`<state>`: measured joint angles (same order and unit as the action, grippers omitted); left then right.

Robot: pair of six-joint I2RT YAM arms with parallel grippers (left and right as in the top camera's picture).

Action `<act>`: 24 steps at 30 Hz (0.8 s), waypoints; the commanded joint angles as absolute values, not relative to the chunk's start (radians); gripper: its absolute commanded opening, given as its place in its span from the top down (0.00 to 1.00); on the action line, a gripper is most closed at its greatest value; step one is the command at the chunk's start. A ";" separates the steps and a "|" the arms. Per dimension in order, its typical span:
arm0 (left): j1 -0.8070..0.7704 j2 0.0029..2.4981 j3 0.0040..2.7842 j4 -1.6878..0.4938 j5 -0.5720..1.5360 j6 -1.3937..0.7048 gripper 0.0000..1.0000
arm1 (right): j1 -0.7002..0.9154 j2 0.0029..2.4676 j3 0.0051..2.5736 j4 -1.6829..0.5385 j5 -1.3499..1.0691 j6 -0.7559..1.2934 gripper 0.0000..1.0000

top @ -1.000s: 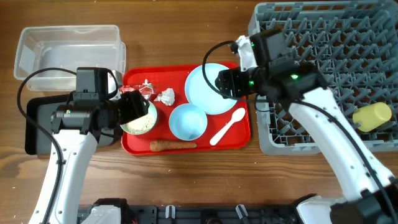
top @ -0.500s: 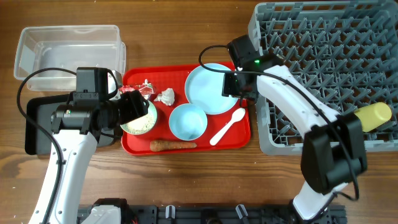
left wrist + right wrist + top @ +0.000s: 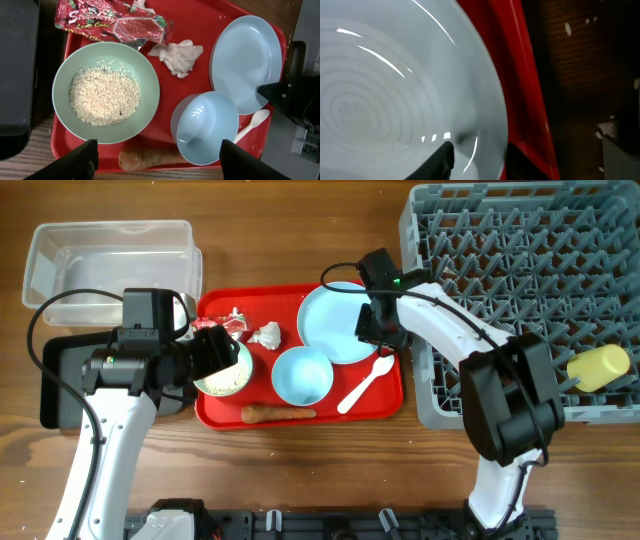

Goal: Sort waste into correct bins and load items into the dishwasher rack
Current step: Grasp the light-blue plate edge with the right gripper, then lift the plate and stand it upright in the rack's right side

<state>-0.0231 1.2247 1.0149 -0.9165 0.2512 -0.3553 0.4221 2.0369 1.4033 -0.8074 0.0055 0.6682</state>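
The right gripper (image 3: 480, 160) stands at the right edge of the plate (image 3: 380, 90). One finger is over the inside of the plate and the other is outside, by the red tray (image 3: 520, 75), so the rim is btw. the jaws. The jaws are open only a little wider than the rim and have no hold on anything yet. The plate is pale blue, round and glossy, w/ faint rings in its middle, and it lies flat in the back right corner of the tray.

Just in front of the plate lies the spoon (image 3: 366, 383), white, w/ its handle toward the tray's front. Left of it the blue bowl (image 3: 302, 375) sits upright, touching or nearly touching the plate. The carrot stick (image 3: 277, 413) lies along the front edge.

The left gripper (image 3: 160, 157) hangs above the tray's left half, jaws wide open, nothing in them. Under it is the green bowl (image 3: 145, 115) w/ rice (image 3: 102, 95) inside. Behind it are the wrapper (image 3: 112, 25) and the paper ball (image 3: 176, 56), side by side.

Left of the tray is the black tray (image 3: 60, 380), and behind that the clear tub (image 3: 110, 255). On the far right the rack (image 3: 520, 260) holds the yellow cup (image 3: 598, 367), on its side at the right edge.
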 commanded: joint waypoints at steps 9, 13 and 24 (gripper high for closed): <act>-0.015 1.217 1.029 -0.915 0.241 -0.344 0.23 | 0.425 2.056 1.413 -0.793 0.026 0.738 0.96; -0.015 1.217 1.029 -0.915 0.241 -0.344 0.23 | 0.425 2.056 1.413 -0.771 0.026 0.743 0.96; -0.015 1.217 1.029 -0.914 0.241 -0.344 0.22 | 0.392 1.939 1.527 -0.759 0.047 0.616 0.96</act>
